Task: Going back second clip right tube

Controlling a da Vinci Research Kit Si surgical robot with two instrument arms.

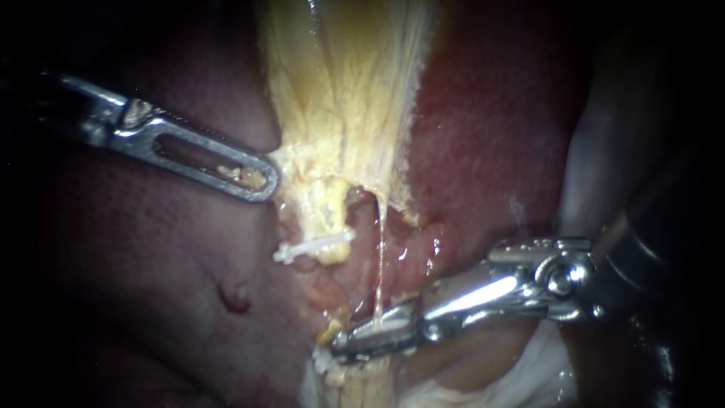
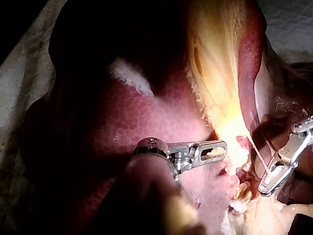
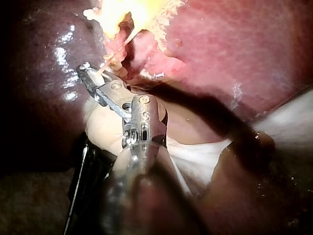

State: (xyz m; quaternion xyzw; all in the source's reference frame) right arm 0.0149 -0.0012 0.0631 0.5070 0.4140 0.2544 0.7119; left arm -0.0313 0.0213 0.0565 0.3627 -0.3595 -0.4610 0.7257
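1. Where the gallbladder (image 1: 347, 91) narrows, the right tube (image 1: 380, 257) hangs as a thin pale strand. Its long axis is upright in the endoscope view, and its lower end reaches the right instrument (image 1: 340, 346).
2. Jaws of the right instrument: a little apart, pointing left and lying almost level. The strand meets the upper jaw and is not gripped from both sides.
3. Jaws of the left instrument (image 1: 263, 181): closed on the gallbladder's left edge.
4. White clip (image 1: 313, 246): lies nearly level across the thicker left tube (image 1: 326, 215) — beside the strand, apart from it.
5. Margins — a dark gap separates the two tubes. Bare liver (image 1: 483, 136) lies right of the strand, above the right shaft.
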